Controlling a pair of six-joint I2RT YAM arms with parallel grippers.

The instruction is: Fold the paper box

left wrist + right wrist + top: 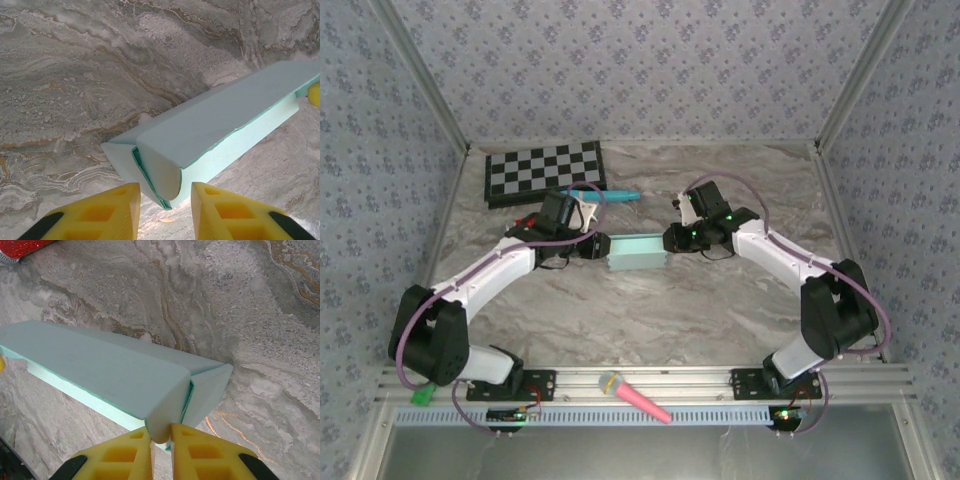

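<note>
The paper box [636, 252] is a pale aqua, partly folded long box lying mid-table between both arms. In the left wrist view the paper box [215, 130] points its left end, with its curved flap, at my left gripper [166, 192]. That gripper is open, its yellow fingers [117, 210] a little apart from the cardboard on each side. In the right wrist view my right gripper [161, 432] is slightly open at the rounded end flap of the paper box [100, 365]. From above, the left gripper [598, 247] and right gripper [670, 240] sit at opposite ends.
A checkerboard [545, 172] lies at the back left, with a teal marker pen [610, 194] just in front of it. A pink stick with a green-yellow head [635, 397] rests on the front rail. A red glittery object [20, 247] lies beyond the box.
</note>
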